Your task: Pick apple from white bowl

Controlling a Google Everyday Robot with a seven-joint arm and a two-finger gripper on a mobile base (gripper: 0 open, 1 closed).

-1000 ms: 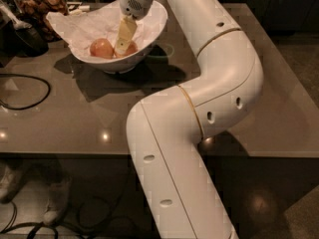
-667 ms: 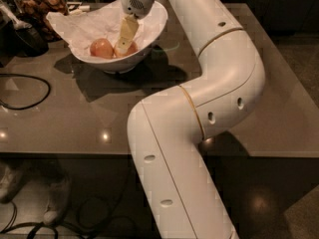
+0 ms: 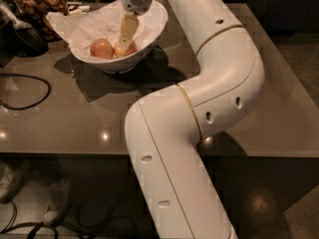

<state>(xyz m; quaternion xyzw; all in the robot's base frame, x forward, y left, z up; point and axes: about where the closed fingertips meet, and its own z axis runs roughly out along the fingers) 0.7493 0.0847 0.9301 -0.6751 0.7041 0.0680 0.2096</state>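
Arm [image 3: 199, 113]: white and thick-jointed. It rises from the near floor, elbows out to the right above the table, then reaches back to the far left corner.

Table [image 3: 279, 108]: grey-brown with a glossy top that mirrors lamps as small bright spots.

Bowl [image 3: 155, 26]: white and glossy, its slanted rim higher on the right. It stands near the table's far left corner.

Paper [image 3: 67, 24]: white and crumpled, lining the bowl and spilling over its left rim.

Cable [image 3: 48, 86]: black, looping across the left end of the table in front of the bowl, well apart from it.

Jar [image 3: 42, 1]: clear, with brown contents, at the far left edge behind the paper.

Shoes [image 3: 56, 205]: pale, on the floor under the table's left end.

Gripper [image 3: 122, 43]: cream-coloured, hanging from the wrist at the arm's far end. It is lowered inside the bowl, right of the middle, and slants down toward the near left. Whether it stands apart, together, or clamped on anything cannot be told from here.

Apple [image 3: 131, 50]: reddish-yellow, lying on the paper at the bottom of the bowl. It sits directly under the gripper's tip and is partly hidden by it. The tip seems to touch the top of the fruit, though the contact is not plain.

Second apple [image 3: 101, 48]: redder, also on the paper, just beside the first on its left and clear of the gripper.
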